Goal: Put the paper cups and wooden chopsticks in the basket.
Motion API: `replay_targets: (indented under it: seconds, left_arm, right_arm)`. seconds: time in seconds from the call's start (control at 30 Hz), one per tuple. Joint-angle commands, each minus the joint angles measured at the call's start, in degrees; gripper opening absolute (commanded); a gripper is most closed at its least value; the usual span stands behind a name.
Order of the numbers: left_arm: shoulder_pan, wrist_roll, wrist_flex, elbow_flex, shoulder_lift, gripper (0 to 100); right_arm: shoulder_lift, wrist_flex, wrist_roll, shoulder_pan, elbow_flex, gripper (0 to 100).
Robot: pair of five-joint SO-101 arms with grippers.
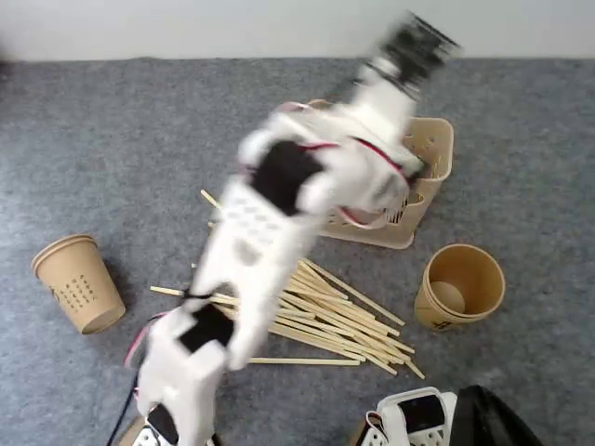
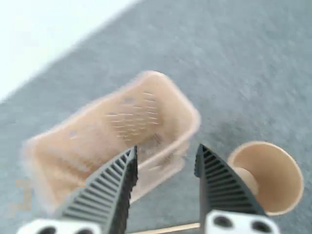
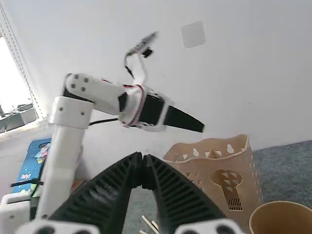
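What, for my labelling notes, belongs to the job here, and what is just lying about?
Job: basket; paper cup; second paper cup; wooden chopsticks, in a loose pile.
Lying about: grey mat underneath; black object at the near edge.

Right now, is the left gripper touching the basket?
Apart. In the right wrist view the left gripper hangs above the basket, with bare wall showing between them.

The grey, carpet-like worktop carries a tan slotted basket, with a loose heap of wooden chopsticks spread just in front of it, one paper cup near its front corner (mouth up), and a second paper cup well apart, beyond the chopsticks.
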Motion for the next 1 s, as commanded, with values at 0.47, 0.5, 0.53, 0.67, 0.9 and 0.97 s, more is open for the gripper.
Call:
replay_targets:
  seconds: [0.47, 0.5, 0.53, 0.67, 0.9, 0.97]
  left_arm:
    - [-49.76, -10.99, -9.05, 46.55, -36.66, 19]
    - [-51.78, -12.13, -11.08, 48.75, -36.66, 19]
    - [-53.54, -12.92, -13.63, 50.86, -36.57, 19]
    - [-58.81, -13.89, -27.25, 60.88, -36.57, 19]
    - [-60.84, -13.98, -53.98, 79.6, -36.57, 19]
    - [-61.01, -14.07, -58.11, 83.74, -36.57, 19]
  right_arm:
    - [0.31, 2.15, -0.53, -0.4, 15.65, 0.8]
    - [0.31, 2.15, -0.53, -0.4, 16.35, 0.8]
    - [0.31, 2.15, -0.53, -0.31, 17.23, 0.8]
    - [0.31, 2.15, -0.62, -0.4, 20.4, 0.8]
    - [0.31, 2.15, -0.62, -0.4, 21.54, 0.9]
    - [0.31, 2.15, -0.62, -0.4, 21.54, 0.9]
